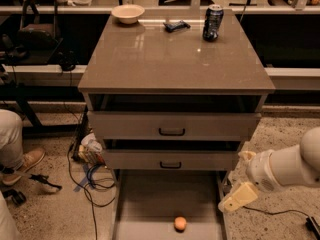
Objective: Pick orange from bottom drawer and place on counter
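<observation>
The small orange (180,223) lies on the flat floor of the pulled-out bottom drawer (145,199), near its front end. The glossy grey-brown counter (170,59) tops the cabinet above two closed drawer fronts. My gripper (239,196) hangs at the end of the white arm to the right of the bottom drawer, just outside its right wall, above and to the right of the orange and apart from it. It holds nothing that shows.
On the counter's far edge stand a cream bowl (128,13), a small dark object (177,25) and a dark soda can (213,22). Cables and a crumpled bag (90,149) lie on the floor left of the cabinet. A person's leg and shoe (20,159) are at far left.
</observation>
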{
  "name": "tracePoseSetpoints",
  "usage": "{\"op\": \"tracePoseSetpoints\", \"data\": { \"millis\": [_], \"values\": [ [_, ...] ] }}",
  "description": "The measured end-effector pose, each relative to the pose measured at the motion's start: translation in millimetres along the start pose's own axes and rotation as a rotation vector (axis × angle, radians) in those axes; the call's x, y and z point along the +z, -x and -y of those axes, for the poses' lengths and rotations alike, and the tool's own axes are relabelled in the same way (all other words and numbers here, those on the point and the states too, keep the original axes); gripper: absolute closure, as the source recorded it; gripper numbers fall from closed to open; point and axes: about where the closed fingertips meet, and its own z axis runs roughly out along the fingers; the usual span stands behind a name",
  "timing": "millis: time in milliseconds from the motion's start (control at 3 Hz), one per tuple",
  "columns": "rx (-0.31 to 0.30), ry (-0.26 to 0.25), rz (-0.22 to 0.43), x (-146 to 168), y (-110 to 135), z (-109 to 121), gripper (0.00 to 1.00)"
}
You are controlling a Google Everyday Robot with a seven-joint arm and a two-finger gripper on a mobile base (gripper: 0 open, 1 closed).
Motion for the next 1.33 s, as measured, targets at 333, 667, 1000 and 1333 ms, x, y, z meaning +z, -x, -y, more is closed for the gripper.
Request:
{"op": "tracePoseSetpoints", "data": {
  "millis": [333, 667, 1000, 1333],
  "values": [
    [0.023, -0.025, 0.035, 48.3, -45.3, 17.7, 0.0],
    [0.044, -0.036, 0.102, 99.4, -84.3, 36.3, 0.0],
    [0.122, 0.018, 0.136, 168.6, -121.7, 45.9, 0.0],
    [0.122, 0.018, 0.136, 168.6, -121.7, 45.9, 0.0]
  ]
}}
